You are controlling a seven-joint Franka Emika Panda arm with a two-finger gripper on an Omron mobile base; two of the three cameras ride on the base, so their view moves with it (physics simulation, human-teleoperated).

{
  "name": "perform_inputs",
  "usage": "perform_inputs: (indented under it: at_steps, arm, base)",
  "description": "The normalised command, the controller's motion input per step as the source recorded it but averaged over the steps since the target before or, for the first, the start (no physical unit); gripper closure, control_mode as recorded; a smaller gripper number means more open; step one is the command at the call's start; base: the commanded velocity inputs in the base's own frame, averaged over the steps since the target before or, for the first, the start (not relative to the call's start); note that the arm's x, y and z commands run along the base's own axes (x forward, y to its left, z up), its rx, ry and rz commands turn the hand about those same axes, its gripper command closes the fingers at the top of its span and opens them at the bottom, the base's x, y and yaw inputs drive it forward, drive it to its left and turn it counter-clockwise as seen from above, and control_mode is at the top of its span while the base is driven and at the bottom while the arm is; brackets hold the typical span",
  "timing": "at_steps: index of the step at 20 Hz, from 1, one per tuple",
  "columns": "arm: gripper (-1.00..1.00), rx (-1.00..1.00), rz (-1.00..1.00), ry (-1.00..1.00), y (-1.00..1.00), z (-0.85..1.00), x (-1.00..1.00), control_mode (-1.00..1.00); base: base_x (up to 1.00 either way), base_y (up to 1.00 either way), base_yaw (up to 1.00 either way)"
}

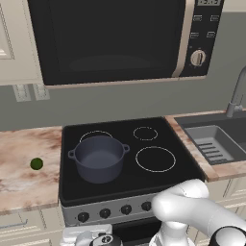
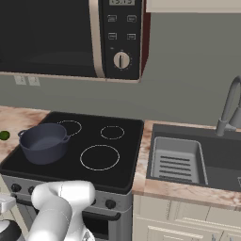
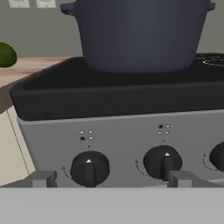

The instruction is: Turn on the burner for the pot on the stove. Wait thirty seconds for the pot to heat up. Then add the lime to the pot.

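Note:
The dark grey-blue pot (image 1: 99,157) stands without a lid on the front-left ring of the black glass stove (image 1: 144,180). The small green lime (image 1: 36,164) lies on the marble counter to the left of the stove, apart from the pot. My gripper (image 3: 111,180) hangs low in front of the stove's grey steel panel, open, with nothing between its fingers (image 3: 43,178). It faces the two leftmost knobs (image 3: 89,168) (image 3: 162,162), both with their marks pointing up. In the hand view the pot (image 3: 140,35) looms above the panel, and the lime (image 3: 6,54) sits at the left edge.
A black microwave (image 1: 115,38) hangs over the cooktop. A sink (image 1: 216,141) with a faucet (image 1: 236,93) lies to the right of the stove. More knobs (image 1: 126,209) run along the front panel. Marble counter (image 1: 19,185) spreads to the left.

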Motion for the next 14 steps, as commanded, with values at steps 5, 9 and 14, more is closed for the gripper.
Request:
perform_inputs:
  at_steps: [5, 9, 14]
  arm:
    - [-1.0, -0.07, 0.04, -0.02, 0.0, -0.01, 0.03, -1.0]
    - [-1.0, -0.1, 0.05, -0.1, 0.0, -0.12, 0.11, -1.0]
    - [-1.0, -0.1, 0.04, -0.12, 0.0, -0.07, 0.25, -1.0]
  base:
    - [0.0, 0.0, 0.0]
    - [0.0, 0.0, 0.0]
    - [0.0, 0.0, 0.0]
